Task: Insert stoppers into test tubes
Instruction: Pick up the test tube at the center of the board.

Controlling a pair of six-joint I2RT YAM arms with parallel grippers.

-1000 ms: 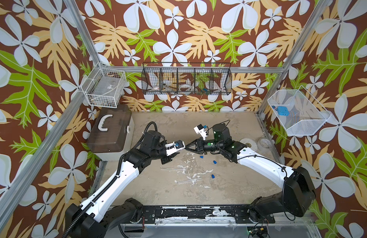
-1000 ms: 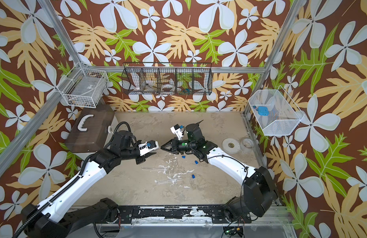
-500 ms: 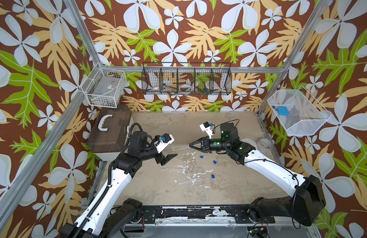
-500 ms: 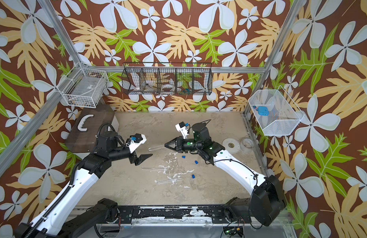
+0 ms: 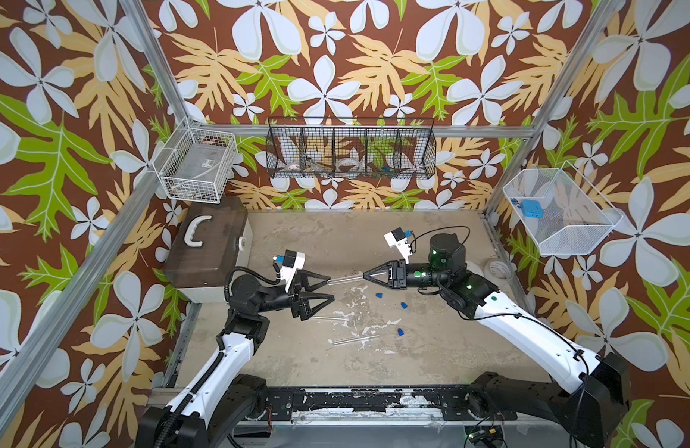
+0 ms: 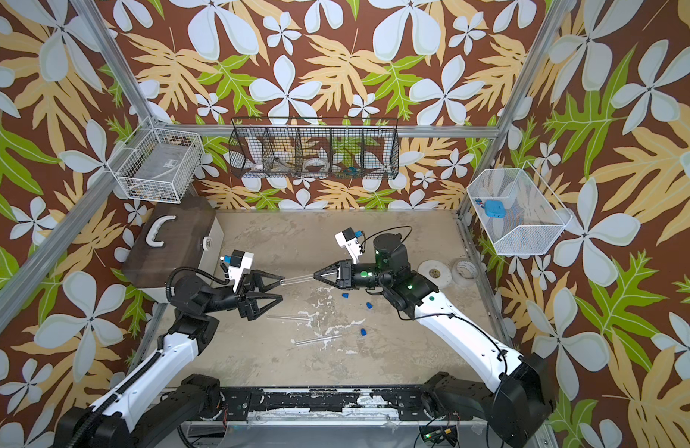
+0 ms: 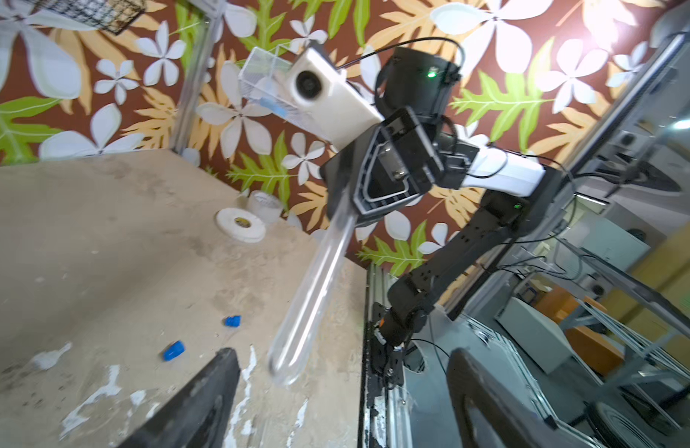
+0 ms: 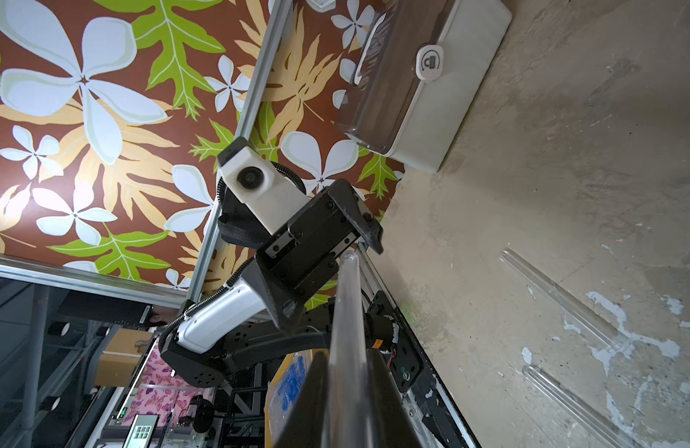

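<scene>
My right gripper (image 5: 366, 276) (image 6: 316, 276) (image 8: 345, 388) is shut on one clear test tube (image 5: 347, 278) (image 6: 298, 279) (image 8: 345, 310), held level above the table. The tube's rounded free end (image 7: 287, 368) points at my left gripper (image 5: 331, 288) (image 6: 282, 288) (image 7: 335, 407). That gripper stands wide open and holds nothing, and the tube's end lies close to one of its fingertips. Two more test tubes (image 5: 327, 318) (image 5: 351, 339) lie flat on the table below. Three small blue stoppers (image 5: 379, 295) (image 5: 403, 305) (image 5: 400, 331) lie loose to their right.
A brown-lidded box (image 5: 207, 248) stands at the back left. White tape rolls (image 6: 436, 273) (image 6: 465, 269) lie by the right wall. Wire baskets (image 5: 351, 153) (image 5: 198, 163) (image 5: 560, 213) hang on the walls; the right one holds a flat blue square.
My left gripper has opened and risen a little. The right gripper has moved a little to the right, still shut on the tube.
</scene>
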